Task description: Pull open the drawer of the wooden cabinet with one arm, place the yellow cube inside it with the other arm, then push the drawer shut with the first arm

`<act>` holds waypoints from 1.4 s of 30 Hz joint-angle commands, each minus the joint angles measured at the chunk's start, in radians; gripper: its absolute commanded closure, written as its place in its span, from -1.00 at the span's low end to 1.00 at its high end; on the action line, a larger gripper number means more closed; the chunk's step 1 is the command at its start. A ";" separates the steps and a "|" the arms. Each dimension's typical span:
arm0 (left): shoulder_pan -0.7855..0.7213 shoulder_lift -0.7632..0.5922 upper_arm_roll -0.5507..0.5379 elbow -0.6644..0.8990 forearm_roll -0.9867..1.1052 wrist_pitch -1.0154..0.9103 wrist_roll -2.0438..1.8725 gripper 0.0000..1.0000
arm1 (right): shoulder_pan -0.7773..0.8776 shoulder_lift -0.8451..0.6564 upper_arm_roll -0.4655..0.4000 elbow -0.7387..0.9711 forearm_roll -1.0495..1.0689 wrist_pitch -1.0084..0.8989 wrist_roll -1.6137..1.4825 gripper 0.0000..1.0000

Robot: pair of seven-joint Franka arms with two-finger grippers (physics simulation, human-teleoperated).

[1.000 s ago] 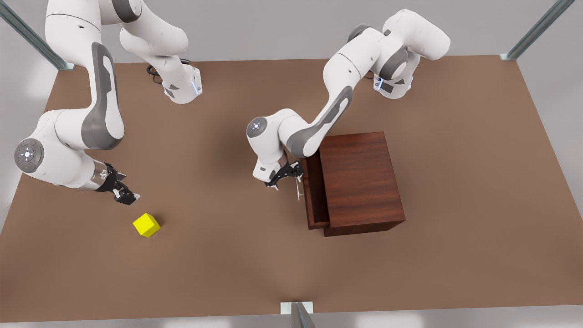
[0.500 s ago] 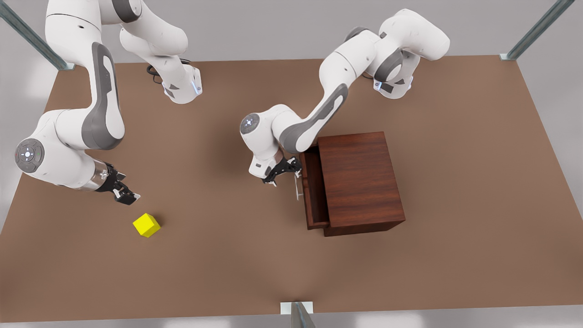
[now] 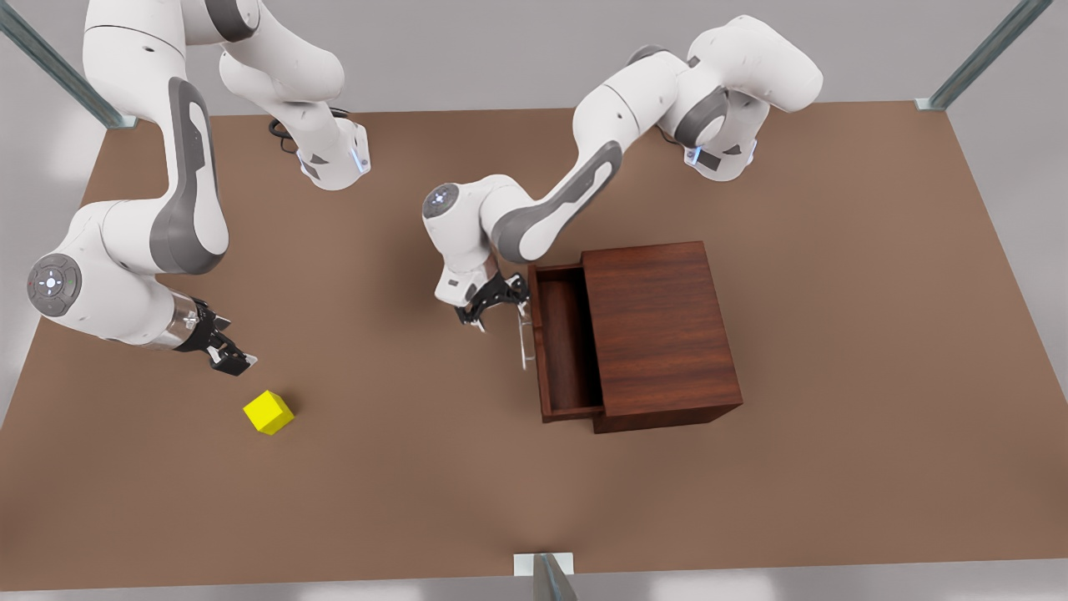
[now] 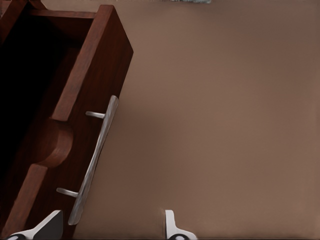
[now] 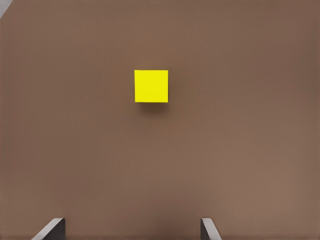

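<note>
1. The left gripper (image 3: 492, 307) sits at the silver handle (image 3: 524, 334) with its fingers spread; in the left wrist view the bar lies beside one fingertip (image 4: 50, 225), not clamped.
2. The drawer (image 3: 566, 342) stands partly out of the wooden cabinet (image 3: 663, 330), so opening looks underway.
3. The right gripper (image 3: 232, 361) waits open above the table (image 3: 400, 467), near the yellow cube (image 3: 268, 412), which is not yet grasped; placing and shutting remain.

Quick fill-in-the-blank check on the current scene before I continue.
1. The dark wooden cabinet's drawer is partly ____.
2. The small yellow cube rests on the brown ____.
3. The left gripper, jaws apart, is beside the drawer's silver bar ____.
4. The right gripper's jaws are ____ near the cube.

Missing: open; table; handle; open
</note>
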 commanded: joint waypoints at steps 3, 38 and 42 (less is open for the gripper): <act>-0.009 -0.114 -0.016 0.058 -0.065 -0.206 -0.208 -1.00 | 0.000 -0.001 0.000 0.002 0.000 0.000 -0.004 -1.00; 0.884 -0.780 0.044 -0.642 -0.557 -0.250 1.454 -1.00 | -0.121 0.404 0.023 -0.055 -0.120 0.584 -0.301 -1.00; 0.884 -0.785 0.044 -0.651 -0.557 -0.253 1.452 -1.00 | -0.113 0.407 0.023 -0.072 -0.120 0.624 -0.295 -1.00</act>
